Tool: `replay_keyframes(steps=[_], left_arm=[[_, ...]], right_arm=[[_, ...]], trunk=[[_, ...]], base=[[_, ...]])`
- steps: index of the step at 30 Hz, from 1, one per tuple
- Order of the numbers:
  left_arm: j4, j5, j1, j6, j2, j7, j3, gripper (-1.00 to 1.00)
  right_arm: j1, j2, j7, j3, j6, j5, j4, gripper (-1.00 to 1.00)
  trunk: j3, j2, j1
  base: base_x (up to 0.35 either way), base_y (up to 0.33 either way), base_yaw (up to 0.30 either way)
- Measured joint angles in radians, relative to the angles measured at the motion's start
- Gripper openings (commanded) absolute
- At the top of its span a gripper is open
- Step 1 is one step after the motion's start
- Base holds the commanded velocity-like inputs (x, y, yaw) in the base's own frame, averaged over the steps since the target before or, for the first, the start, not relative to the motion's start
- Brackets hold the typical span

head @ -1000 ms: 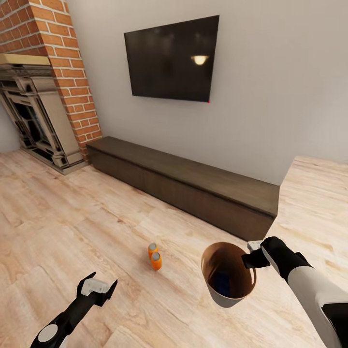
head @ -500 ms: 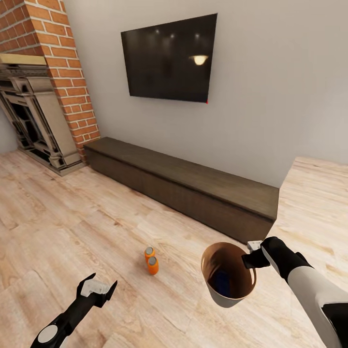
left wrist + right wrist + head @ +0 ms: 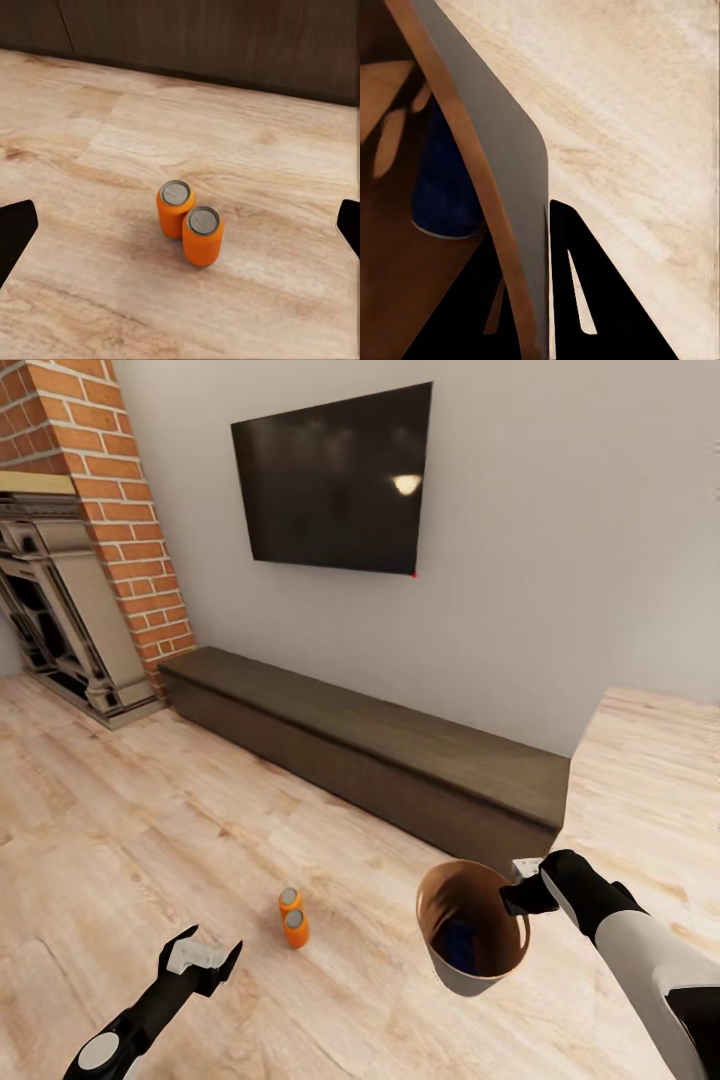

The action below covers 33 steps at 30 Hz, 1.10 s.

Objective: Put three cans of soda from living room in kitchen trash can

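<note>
Two orange soda cans (image 3: 292,916) stand upright and touching on the light wood floor of the living room, in front of my left gripper (image 3: 200,956), which is open and empty and well short of them. In the left wrist view the cans (image 3: 189,221) stand between my dark fingertips (image 3: 13,231) and ahead of them. My right gripper (image 3: 520,898) is shut on the rim of the trash can (image 3: 452,978) and holds it above the floor. The rim (image 3: 502,165) runs between the right fingers (image 3: 574,300). The third can, dark blue, lies inside the bin.
A long low dark-wood bench (image 3: 380,745) runs along the grey wall beyond the cans, under a black wall screen (image 3: 330,480). A brick fireplace (image 3: 70,590) stands at the far left. Light wood floor (image 3: 120,810) spreads around the cans.
The whole head view has shifted, so the camera has moved: bench, screen and cans now sit further left, and the cans lower. Both arms keep their pose, the bin still held.
</note>
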Motion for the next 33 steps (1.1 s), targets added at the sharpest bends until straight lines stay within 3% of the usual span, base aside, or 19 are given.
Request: replay_keyframes(steps=[9,13,15,16,17,20,24,26,28,30,33], left_arm=[[0.007,-0.002,0.0,0.003,0.0,-0.004,0.0,1.0],[0.091,0.003,-0.001,0.013,-0.002,-0.001,0.002,1.0],[0.122,0.012,-0.004,0.031,-0.011,0.002,0.004,1.0],[0.138,0.032,-0.01,0.078,-0.036,0.006,0.007,1.0],[0.144,0.039,-0.013,0.098,-0.045,0.009,0.008,1.0],[0.162,0.056,-0.052,0.157,-0.066,0.047,0.012,1.0],[0.2,0.07,-0.132,0.194,-0.085,0.134,0.014,1.0],[0.244,0.095,-0.192,0.202,-0.103,0.206,0.014,1.0],[0.293,0.11,-0.237,0.188,-0.116,0.26,0.013,1.0],[0.327,0.117,-0.258,0.163,-0.125,0.293,0.013,1.0],[0.403,0.122,-0.283,0.06,-0.136,0.334,0.011,1.0]], right_arm=[[0.001,0.001,0.0,0.003,-0.001,0.006,0.001,-1.0],[0.001,0.002,0.0,0.004,-0.001,0.005,0.002,-1.0],[0.002,0.005,0.001,0.005,-0.001,0.003,0.004,-1.0],[0.002,0.018,0.0,0.007,-0.005,0.02,0.005,-1.0],[0.003,0.024,0.001,0.007,-0.001,0.008,0.006,-1.0],[0.004,0.04,0.002,0.001,0.003,-0.016,0.005,-1.0],[0.007,0.053,0.0,0.007,-0.002,0.012,0.006,-1.0],[0.008,0.065,0.0,0.008,0.001,0.008,0.003,-1.0],[0.009,0.069,0.001,0.004,0.005,-0.008,0.001,-1.0],[0.009,0.071,0.002,0.004,0.008,0.005,0.0,-1.0],[0.009,0.074,0.003,0.003,0.029,0.009,-0.002,-1.0]], trunk=[[0.009,0.0,0.0],[0.012,0.0,0.0],[0.013,0.0,0.0],[0.013,0.0,0.0],[0.013,0.0,0.0],[0.013,0.0,0.0],[0.013,0.0,0.0],[0.013,0.0,0.0],[0.013,0.0,0.0],[0.013,0.0,0.0],[0.013,0.0,0.0]], base=[[0.162,-0.128,-0.16],[0.028,-0.017,-0.083],[0.01,-0.006,-0.029],[0.005,-0.003,-0.016],[0.003,-0.002,-0.01],[0.004,-0.001,-0.006],[0.035,0.0,-0.002],[0.069,0.0,-0.001],[0.075,0.0,0.0],[0.061,0.0,0.0],[0.028,0.0,0.0]])
